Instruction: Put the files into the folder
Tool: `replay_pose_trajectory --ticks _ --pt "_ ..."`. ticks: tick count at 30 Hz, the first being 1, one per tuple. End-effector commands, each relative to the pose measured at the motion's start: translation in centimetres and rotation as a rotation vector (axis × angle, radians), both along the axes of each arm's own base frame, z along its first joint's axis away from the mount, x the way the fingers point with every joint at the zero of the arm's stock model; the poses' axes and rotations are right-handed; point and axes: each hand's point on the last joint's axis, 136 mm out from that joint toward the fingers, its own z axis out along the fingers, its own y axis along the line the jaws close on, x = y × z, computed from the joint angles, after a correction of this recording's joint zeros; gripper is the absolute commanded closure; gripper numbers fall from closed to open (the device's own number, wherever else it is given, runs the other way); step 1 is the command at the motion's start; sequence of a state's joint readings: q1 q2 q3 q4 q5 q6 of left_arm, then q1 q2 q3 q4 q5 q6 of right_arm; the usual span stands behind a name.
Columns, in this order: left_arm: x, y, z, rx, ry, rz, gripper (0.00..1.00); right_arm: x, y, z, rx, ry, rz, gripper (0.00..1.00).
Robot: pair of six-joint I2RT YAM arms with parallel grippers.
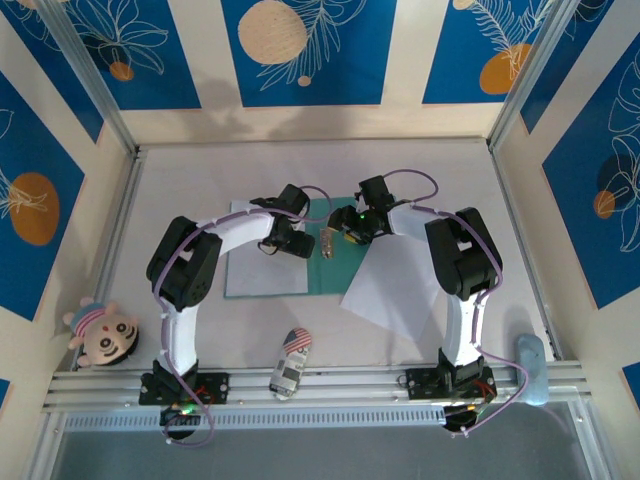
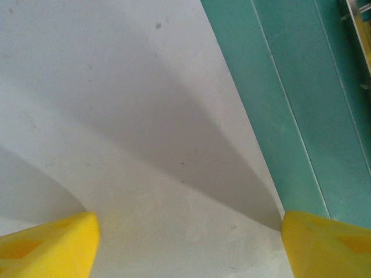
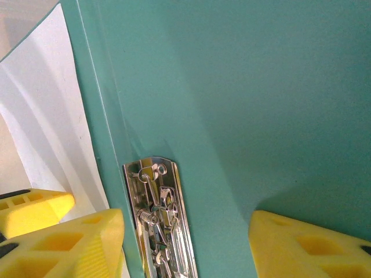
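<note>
Currently, the folder (image 1: pixel 335 272) lies open and flat at the ctr of the table (image 1: pixel 450 180). Its crease runs from far edge to near edge, w/ a metal clip (image 3: pixel 159 223) beside the crease.

Left sheet (image 1: pixel 258 268): on the leaf toward the left edge, roughly square to it. Judged filed.

Right sheet (image 1: pixel 392 285): skewed, partly over the leaf toward the right edge, the rest on bare table toward the near right corner. Not yet filed.

Left jaws: open wide, nothing between them, tips low over the left sheet close to its edge by the crease. Prob. purpose: pin or nudge the paper so it sits on its leaf. Contact w/ paper: cannot tell.

Right jaws: apart, gripping nothing, low over the green leaf w/ the clip next to one finger. Prob. purpose: press the folder flat, or reach the clip.

Est. status: one sheet in, one to go. Next req.: bring the right sheet square onto the folder. Thin paper flat on a table gives little to pinch, so dragging looks safer than lifting.
</note>
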State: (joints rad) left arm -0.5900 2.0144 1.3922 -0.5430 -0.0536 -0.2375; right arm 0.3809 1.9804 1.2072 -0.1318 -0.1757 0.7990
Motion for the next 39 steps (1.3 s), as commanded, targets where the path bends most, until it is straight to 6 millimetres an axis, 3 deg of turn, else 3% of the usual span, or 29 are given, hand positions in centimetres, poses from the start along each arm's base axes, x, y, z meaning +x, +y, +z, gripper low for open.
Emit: replay_pose_trajectory --ticks 1,16,31,39 --pt "-0.8 1.0 -0.6 0.034 0.038 0.035 0.18 -0.5 -0.5 -1.6 -0.017 0.054 -0.016 0.4" --pt "-2.0 -0.3 -0.6 -0.031 0.083 -0.048 0.19 -0.6 -0.3 -1.7 -0.015 0.057 -0.015 0.4" --pt "-1.6 1.5 -0.9 0.044 0.082 -0.001 0.18 -0.7 0.4 -1.5 0.006 0.065 -0.007 0.4" --pt "-1.3 2.3 -0.4 0.053 0.076 0.001 0.17 -1.2 1.8 -1.1 0.048 0.073 0.011 0.39"
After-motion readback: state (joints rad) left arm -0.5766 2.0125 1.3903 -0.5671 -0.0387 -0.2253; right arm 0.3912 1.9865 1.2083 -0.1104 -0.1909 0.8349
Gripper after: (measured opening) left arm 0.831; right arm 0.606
